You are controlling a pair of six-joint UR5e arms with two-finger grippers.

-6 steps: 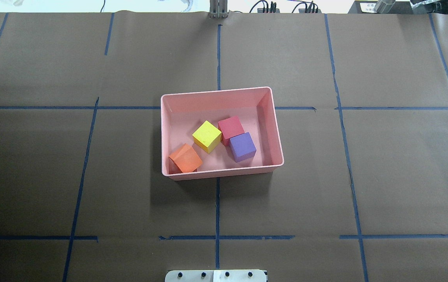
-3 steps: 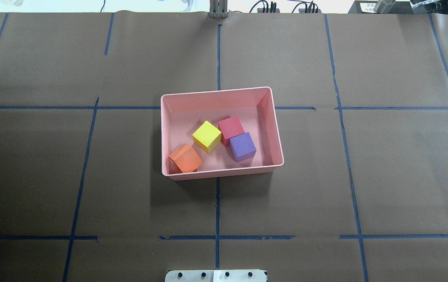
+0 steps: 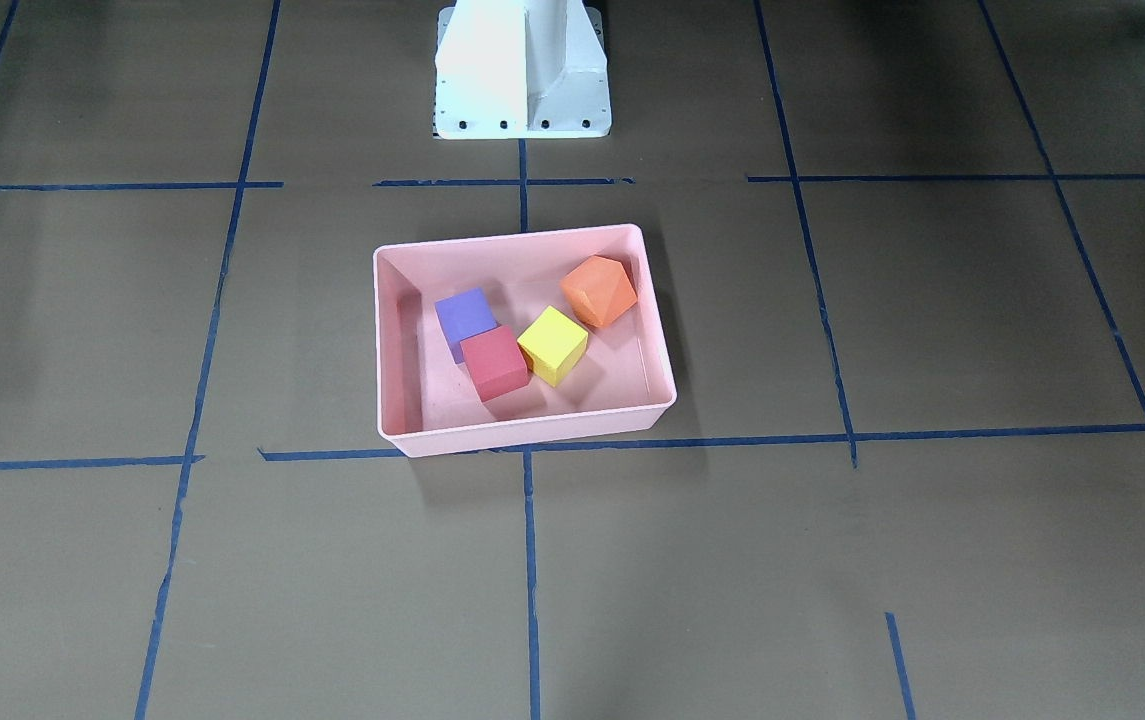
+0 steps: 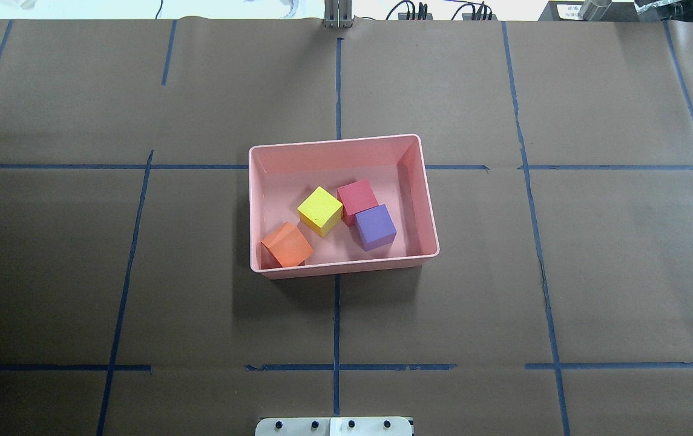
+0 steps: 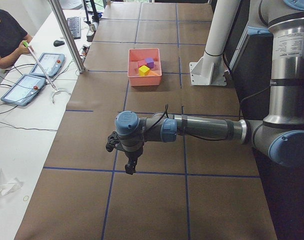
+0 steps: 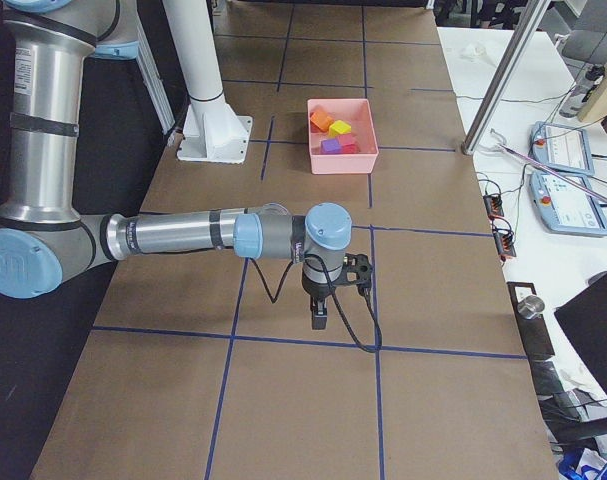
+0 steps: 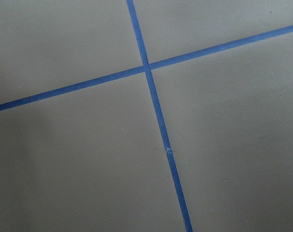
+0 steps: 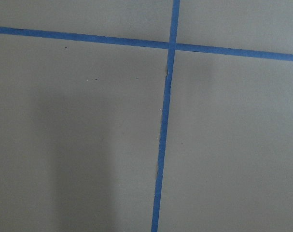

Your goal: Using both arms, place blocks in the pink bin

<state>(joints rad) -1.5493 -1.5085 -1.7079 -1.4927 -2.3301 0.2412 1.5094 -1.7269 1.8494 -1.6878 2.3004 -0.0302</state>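
Note:
The pink bin (image 4: 334,140) stands at the table's middle. In it lie the orange block (image 4: 287,245), tilted against the near left corner, the yellow block (image 4: 320,211), the red block (image 4: 357,197) and the purple block (image 4: 375,226). The bin (image 3: 522,434) shows the same in the front view. My left gripper (image 5: 130,167) hangs over bare table far from the bin (image 5: 144,80), seen only in the left side view. My right gripper (image 6: 319,318) hangs likewise far from the bin (image 6: 341,160). I cannot tell whether either is open or shut. Both wrist views show only paper and tape.
Brown paper with blue tape lines (image 4: 336,315) covers the table. The white pedestal base (image 3: 522,70) stands on the near side of the bin. A side table with tablets (image 5: 29,85), a metal pole (image 5: 66,35) and an operator (image 5: 6,37) lies beyond the table's far edge.

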